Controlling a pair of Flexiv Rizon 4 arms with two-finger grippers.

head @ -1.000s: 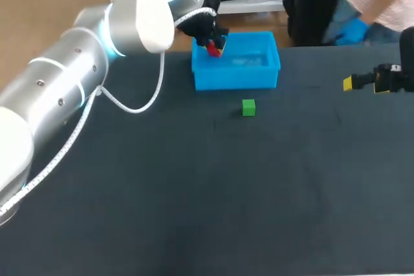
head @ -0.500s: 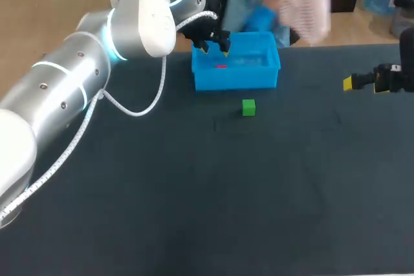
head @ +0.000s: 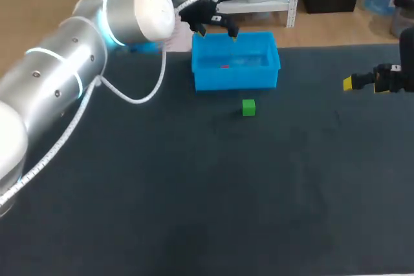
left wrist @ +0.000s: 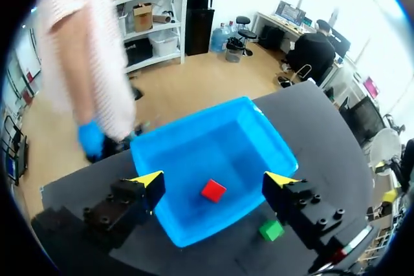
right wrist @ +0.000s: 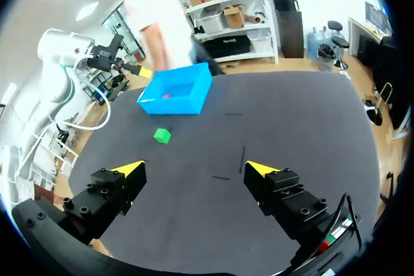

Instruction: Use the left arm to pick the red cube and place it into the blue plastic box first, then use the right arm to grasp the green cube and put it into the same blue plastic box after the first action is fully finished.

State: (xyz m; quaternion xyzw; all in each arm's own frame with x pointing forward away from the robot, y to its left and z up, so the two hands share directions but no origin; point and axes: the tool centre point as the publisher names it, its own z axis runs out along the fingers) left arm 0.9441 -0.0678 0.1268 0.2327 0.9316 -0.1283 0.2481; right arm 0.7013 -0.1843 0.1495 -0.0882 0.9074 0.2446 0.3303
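A: Where did we have the red cube [left wrist: 213, 191]?
B: It lay on the floor of the blue plastic box [head: 236, 81], near the middle and clear of the walls. Our left gripper [head: 217, 32] hung above the box, over its left part. Jaws were spread wide with nothing between them.
A: So step one looked done?
B: We judged so. The cube was in and the jaws were empty and above the rim, so lifting away shouldn't catch a wall.
A: Green cube [head: 248, 107]?
B: On the dark surface [head: 194, 192], just in front of the box's near wall, not touching it.
A: Right side?
B: Our right gripper [right wrist: 195, 168] sat well off toward the surface's right edge. Jaws were apart and empty, pointed across at the cube and box. We read that as parked clear so the arms didn't share space over the box.
A: Next?
B: We figured it was the right arm's turn, once the left one cleared. The cube sat close to the wall, so we'd want the fingers closing along it, not into it.
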